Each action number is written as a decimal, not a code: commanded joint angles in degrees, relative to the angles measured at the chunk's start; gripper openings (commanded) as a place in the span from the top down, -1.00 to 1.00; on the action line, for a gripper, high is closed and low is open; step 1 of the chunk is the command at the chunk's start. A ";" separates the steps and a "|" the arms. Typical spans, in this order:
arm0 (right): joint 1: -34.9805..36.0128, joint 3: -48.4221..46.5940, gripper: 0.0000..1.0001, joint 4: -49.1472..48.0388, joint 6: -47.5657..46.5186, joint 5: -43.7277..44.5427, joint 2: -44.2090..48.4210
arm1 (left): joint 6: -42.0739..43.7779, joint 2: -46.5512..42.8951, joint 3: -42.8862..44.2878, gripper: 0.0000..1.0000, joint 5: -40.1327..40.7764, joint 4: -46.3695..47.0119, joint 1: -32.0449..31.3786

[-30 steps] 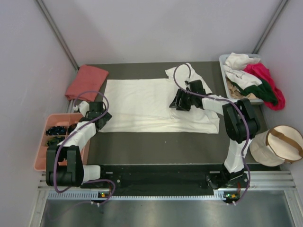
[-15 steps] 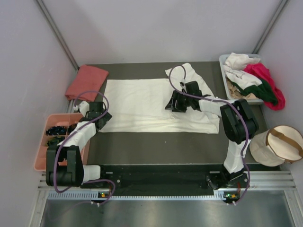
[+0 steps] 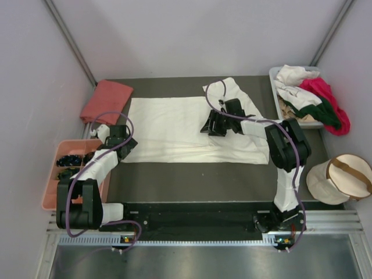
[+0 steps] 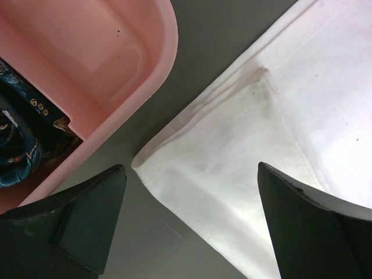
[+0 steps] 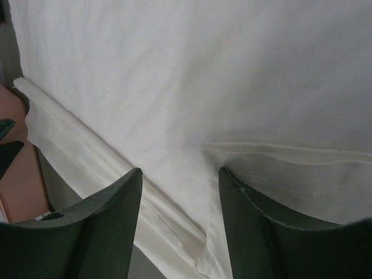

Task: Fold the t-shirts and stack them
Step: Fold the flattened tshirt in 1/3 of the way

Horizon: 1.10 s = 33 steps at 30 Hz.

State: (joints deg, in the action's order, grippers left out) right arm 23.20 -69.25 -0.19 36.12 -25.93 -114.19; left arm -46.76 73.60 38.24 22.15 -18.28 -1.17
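Top: shows cream-white t-shirt (image 3: pixel 174 125) flat on bench (image 3: pixel 192 180), left hand (image 3: pixel 119 139) at its near-left corner, right hand (image 3: pixel 210 124) over its right half. Shows salmon-pink t-shirt (image 3: pixel 106 100) far-left, other t-shirts (image 3: pixel 302 96) heaped in bin (image 3: pixel 274 87).
Left wrist: shows hand spread wide above that corner, beside pink tray (image 4: pixel 133 75).
Right wrist: shows hand half-spread, nothing pinched, over white cloth.

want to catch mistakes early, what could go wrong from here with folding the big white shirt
The left end effector hangs open over the near corner of the cream-white t-shirt, close beside the pink tray. A low grab might clip the tray's rim or catch only one layer. The right end effector is open over a loose fold mid-shirt, so closing there could bunch the cloth instead of folding it cleanly.
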 commanded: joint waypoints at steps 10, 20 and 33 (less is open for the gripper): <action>0.62 -8.26 -0.12 -0.70 -3.76 1.67 -3.23 | 0.62 -1.36 0.61 -0.98 2.10 -0.44 0.64; -0.70 -13.72 -0.13 9.41 -11.86 11.86 5.72 | 0.09 -0.30 1.40 -0.98 0.97 1.67 0.55; -6.94 1.30 -0.22 16.53 -11.51 25.38 20.39 | 0.36 1.46 3.07 -0.98 -0.36 2.90 0.55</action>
State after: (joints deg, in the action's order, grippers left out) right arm 18.17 -73.34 13.15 24.12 -7.68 -100.14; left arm -46.76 75.16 39.57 21.85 -17.61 -1.10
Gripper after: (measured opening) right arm 0.603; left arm 0.990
